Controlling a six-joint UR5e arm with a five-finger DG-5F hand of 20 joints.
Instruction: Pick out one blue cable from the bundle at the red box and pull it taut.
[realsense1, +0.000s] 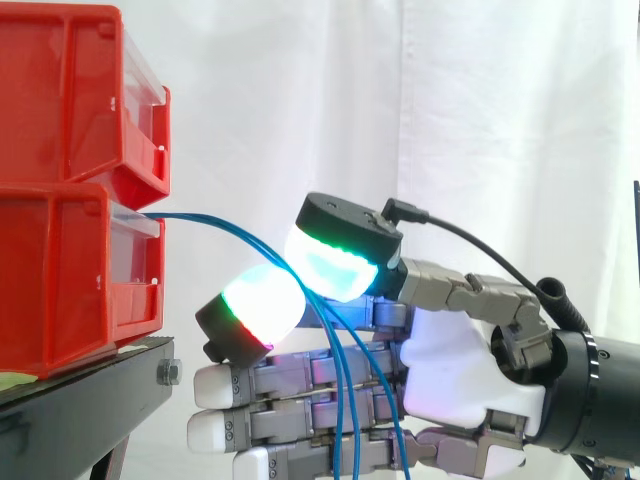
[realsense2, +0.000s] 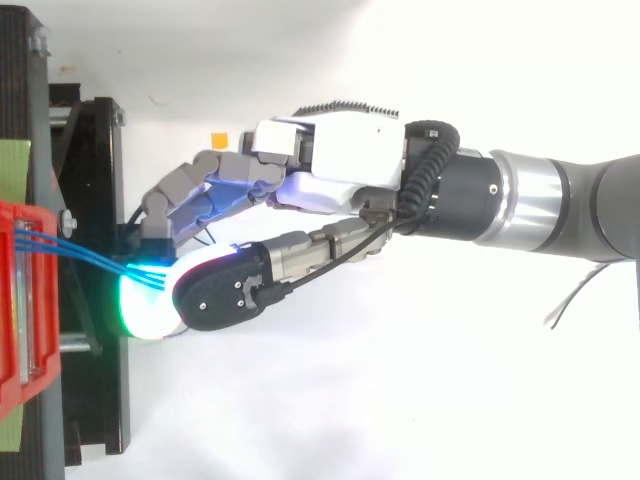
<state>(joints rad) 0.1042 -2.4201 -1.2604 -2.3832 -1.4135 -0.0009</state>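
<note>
The arm (realsense2: 560, 205) enters from the side opposite the lower red bin (realsense1: 60, 280) and points toward it. An upper red bin (realsense1: 70, 90) sits stacked directly on the lower red bin, and both rest on the black stand (realsense1: 90, 385) below them. A white curtain (realsense1: 500, 120) hangs behind.

The hand (realsense1: 460, 365) is positioned just in front of the lower red bin's open face and slightly below its top edge, apart from the bin. Finger state: two fingertips (realsense1: 335, 262) are brought together in a pinch. One glows green and cyan, the other white, green and red. The remaining fingers lie straight and side by side below the pinch.

The blue cables (realsense2: 85, 256) leave the front of the lower red bin near its top. They converge as they run away from it and pass between the two pinching pads. Past the pinch they hang slack across the straight fingers. How many strands the pads hold cannot be determined.
</note>
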